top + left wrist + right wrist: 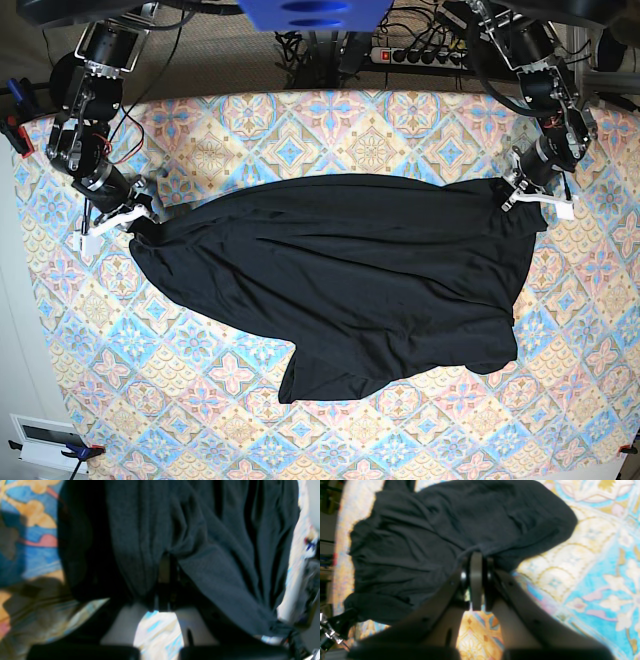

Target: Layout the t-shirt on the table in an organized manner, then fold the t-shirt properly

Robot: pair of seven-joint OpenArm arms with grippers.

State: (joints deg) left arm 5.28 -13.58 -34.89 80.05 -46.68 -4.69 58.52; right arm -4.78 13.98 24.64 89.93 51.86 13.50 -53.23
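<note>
The t-shirt [340,280] lies stretched across the table [300,120], long axis edge to edge. The right gripper [476,562] pinches one end, the left gripper [165,580] the other; both are clamped on cloth that sags rumpled toward the near edge.

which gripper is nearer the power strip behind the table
Left. The left gripper grips the t-shirt at the table's far right, below the power strip; the right gripper grips it at the far left.

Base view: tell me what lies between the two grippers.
The black t-shirt spans the stretch between the right gripper and left gripper, over the table.
</note>
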